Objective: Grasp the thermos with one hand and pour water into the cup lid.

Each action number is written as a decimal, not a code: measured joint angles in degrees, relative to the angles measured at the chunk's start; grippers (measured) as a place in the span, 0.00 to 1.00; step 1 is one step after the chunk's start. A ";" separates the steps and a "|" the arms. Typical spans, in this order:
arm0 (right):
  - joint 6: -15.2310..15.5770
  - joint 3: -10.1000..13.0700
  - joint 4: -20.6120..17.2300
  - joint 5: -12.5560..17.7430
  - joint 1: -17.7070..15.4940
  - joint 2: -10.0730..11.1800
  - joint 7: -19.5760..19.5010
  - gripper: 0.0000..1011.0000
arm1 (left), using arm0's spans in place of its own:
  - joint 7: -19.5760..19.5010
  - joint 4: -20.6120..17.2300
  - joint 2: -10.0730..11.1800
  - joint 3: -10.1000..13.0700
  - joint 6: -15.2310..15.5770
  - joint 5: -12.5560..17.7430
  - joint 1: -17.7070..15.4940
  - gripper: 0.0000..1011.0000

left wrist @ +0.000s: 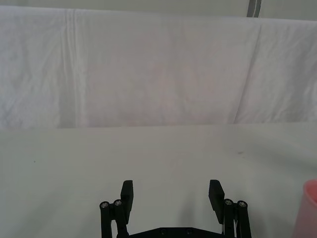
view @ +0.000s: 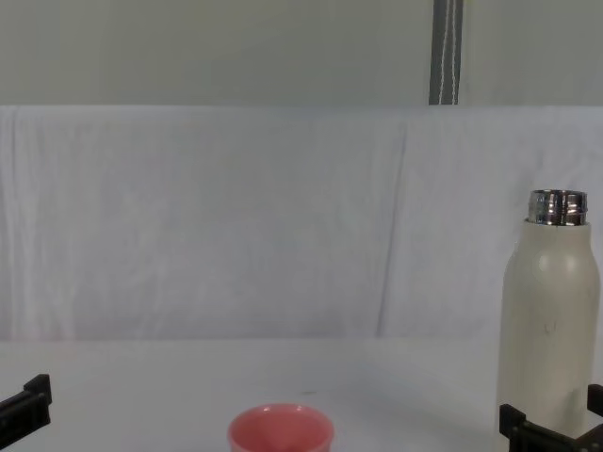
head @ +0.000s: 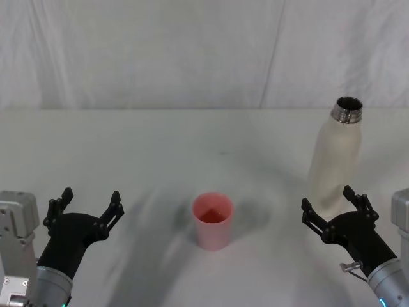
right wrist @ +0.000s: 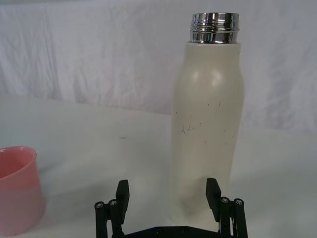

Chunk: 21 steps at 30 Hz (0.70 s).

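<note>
The cream-white thermos point(head: 335, 160) stands upright and uncapped at the right of the table, its steel neck point(right wrist: 215, 28) bare. My right gripper point(head: 329, 212) is open just in front of its base, the fingers point(right wrist: 213, 192) pointing toward the lower body without touching it. The pink cup lid point(head: 212, 220) stands upright mid-table, left of the thermos, and shows at an edge of both wrist views point(right wrist: 16, 189) point(left wrist: 308, 208). My left gripper point(head: 90, 206) hangs open over bare table at the near left, well apart from the cup lid. No water is visible.
A white cloth point(head: 160, 153) rises as a backdrop point(view: 207, 217) behind the bare white table. A grey pole point(view: 448, 52) stands behind the backdrop. Room is free between the cup lid and each gripper.
</note>
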 joint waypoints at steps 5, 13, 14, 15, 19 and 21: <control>0.00 0.00 0.00 0.00 0.00 0.00 0.00 0.99 | 0.00 0.00 0.00 0.00 0.00 0.00 0.00 0.99; 0.00 0.00 0.00 0.00 0.00 0.00 0.00 0.99 | 0.00 0.00 0.00 0.00 0.00 0.00 0.00 0.99; 0.00 0.00 0.00 0.00 0.00 0.00 0.00 0.99 | 0.00 0.00 0.00 0.00 0.00 0.00 0.00 0.99; 0.00 0.00 0.00 0.00 0.00 0.00 0.00 0.99 | 0.00 0.00 0.00 0.00 0.00 0.00 0.00 0.99; 0.00 0.00 0.00 0.00 0.00 0.00 0.00 0.99 | 0.00 0.00 0.00 0.00 0.00 0.00 0.00 0.99; 0.00 0.00 0.00 0.00 0.00 0.00 0.00 0.99 | 0.00 0.00 0.00 0.00 0.00 0.00 0.00 0.99</control>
